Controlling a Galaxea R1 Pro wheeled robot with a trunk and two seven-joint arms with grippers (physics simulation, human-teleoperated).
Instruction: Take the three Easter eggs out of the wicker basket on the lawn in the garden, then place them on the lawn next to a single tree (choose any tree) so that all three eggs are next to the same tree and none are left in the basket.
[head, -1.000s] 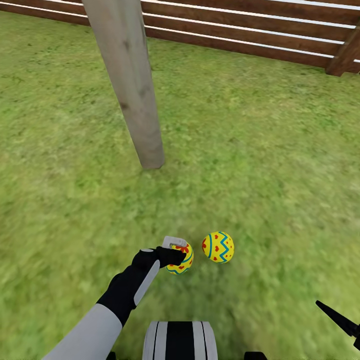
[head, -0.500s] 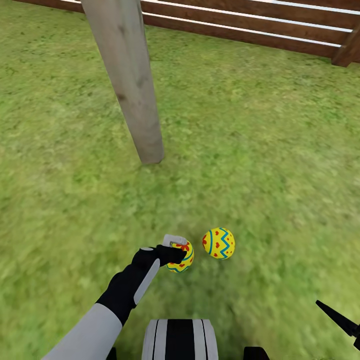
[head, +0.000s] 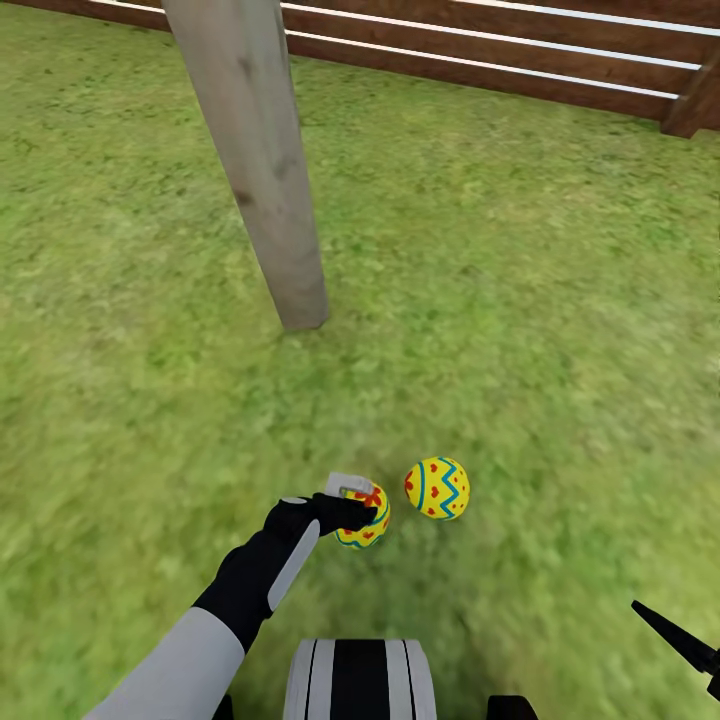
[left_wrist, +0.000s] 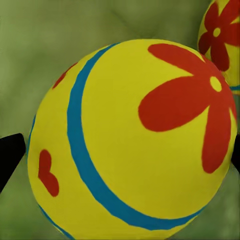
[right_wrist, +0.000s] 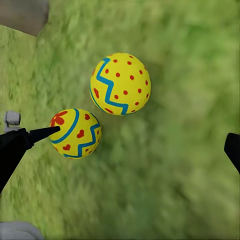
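Head view: I stand on the lawn (head: 560, 330) facing a bare grey-tan tree trunk (head: 262, 170), with the brown slatted fence (head: 500, 45) running behind it. Two Easter eggs lie on the grass on my side of the trunk, near it but not touching it. My left gripper (head: 362, 508) is down at the nearer egg (head: 366, 520), dark fingers across its top; the second egg (head: 437, 488) sits just beside it to the right, a narrow strip of grass between them.

Left wrist view: the nearer egg (left_wrist: 132, 135) is very close between my fingers, yellow with a red flower and a blue band. One black fingertip (left_wrist: 10, 156) shows at each side of the shell, the jaws spread about the egg's width. Whether they press on it or merely bracket it, I cannot tell. An edge of the second egg (left_wrist: 222, 42) shows behind.

Right wrist view: my right gripper (right_wrist: 140, 140) hangs above both eggs, pincer spread wide, holding nothing. Both eggs rest on grass, apart.
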